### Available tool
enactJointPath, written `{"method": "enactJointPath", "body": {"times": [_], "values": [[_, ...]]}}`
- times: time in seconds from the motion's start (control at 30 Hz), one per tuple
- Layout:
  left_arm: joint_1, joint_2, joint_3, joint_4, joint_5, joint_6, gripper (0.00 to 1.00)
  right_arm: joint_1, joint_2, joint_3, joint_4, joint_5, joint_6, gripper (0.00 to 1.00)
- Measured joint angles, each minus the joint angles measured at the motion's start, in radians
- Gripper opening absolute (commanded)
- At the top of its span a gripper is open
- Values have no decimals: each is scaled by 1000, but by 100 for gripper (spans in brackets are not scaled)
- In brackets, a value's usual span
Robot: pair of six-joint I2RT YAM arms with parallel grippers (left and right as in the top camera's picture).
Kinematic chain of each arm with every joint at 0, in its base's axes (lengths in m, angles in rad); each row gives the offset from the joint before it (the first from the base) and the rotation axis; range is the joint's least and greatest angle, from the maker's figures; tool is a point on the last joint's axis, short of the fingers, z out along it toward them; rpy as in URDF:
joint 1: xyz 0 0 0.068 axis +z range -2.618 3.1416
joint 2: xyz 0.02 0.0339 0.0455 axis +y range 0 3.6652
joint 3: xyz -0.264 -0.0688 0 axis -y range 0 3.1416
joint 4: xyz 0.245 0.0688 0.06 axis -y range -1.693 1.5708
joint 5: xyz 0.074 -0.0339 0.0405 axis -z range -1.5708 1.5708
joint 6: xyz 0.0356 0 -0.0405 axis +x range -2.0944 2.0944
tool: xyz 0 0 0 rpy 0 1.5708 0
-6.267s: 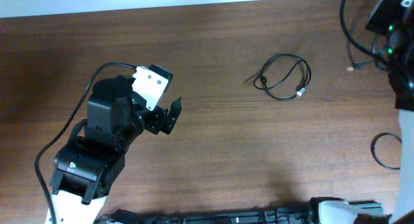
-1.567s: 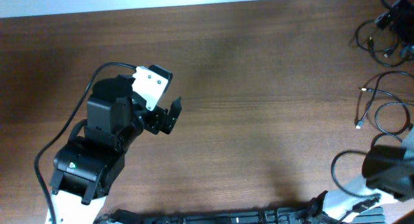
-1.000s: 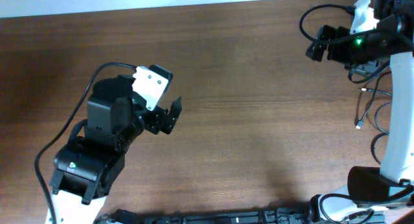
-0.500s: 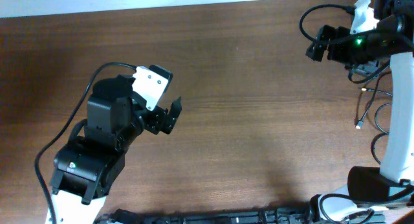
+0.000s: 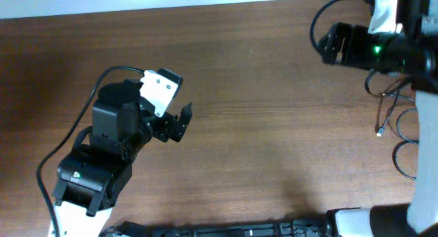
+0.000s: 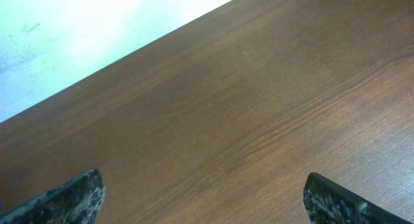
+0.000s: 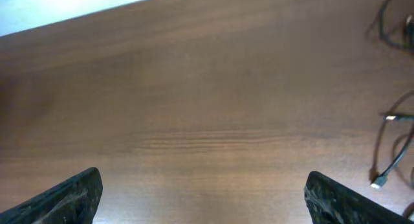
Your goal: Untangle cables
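Observation:
The cables are thin black cords lying in loose loops at the table's right edge, one with a small pale plug. The right arm hides part of them. In the right wrist view the cables run along the right border, with a plug end and another loop higher up. My right gripper hovers open to the upper left of them, with its fingertips wide apart over bare wood. My left gripper stands open far to the left, and its fingers have nothing between them.
The brown wooden table ends at a pale wall along the far edge. The left arm's black body fills the lower left. A dark rail runs along the front edge.
The single cable loop at mid-table is gone, and the cables now lie at the right edge. The right arm moved down and sideways at the upper right, then shifted slightly. The left arm stayed still.

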Motion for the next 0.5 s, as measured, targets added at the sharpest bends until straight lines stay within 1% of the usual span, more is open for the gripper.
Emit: {"method": "enactJointPath", "body": {"times": [0.07, 0.17, 0.27, 0.33, 0.37, 0.4, 0.43, 0.5], "values": [[0, 0, 0, 0, 0, 0, 99, 53, -48, 0, 16, 30, 0, 99], [0, 0, 0, 0, 0, 0, 99, 88, -93, 0, 22, 49, 4, 99], [0, 0, 0, 0, 0, 0, 99, 96, -159, -100, 122, 60, 19, 99], [0, 0, 0, 0, 0, 0, 99, 96, -240, -291, 256, 64, 29, 99], [0, 0, 0, 0, 0, 0, 99, 96, -257, -338, 283, 65, 31, 99], [0, 0, 0, 0, 0, 0, 99, 97, -319, -512, 406, 67, 33, 99], [0, 0, 0, 0, 0, 0, 99, 98, -353, -615, 463, 67, 34, 99], [0, 0, 0, 1, 0, 1, 99, 98, -432, -845, 639, 67, 34, 99]]}}
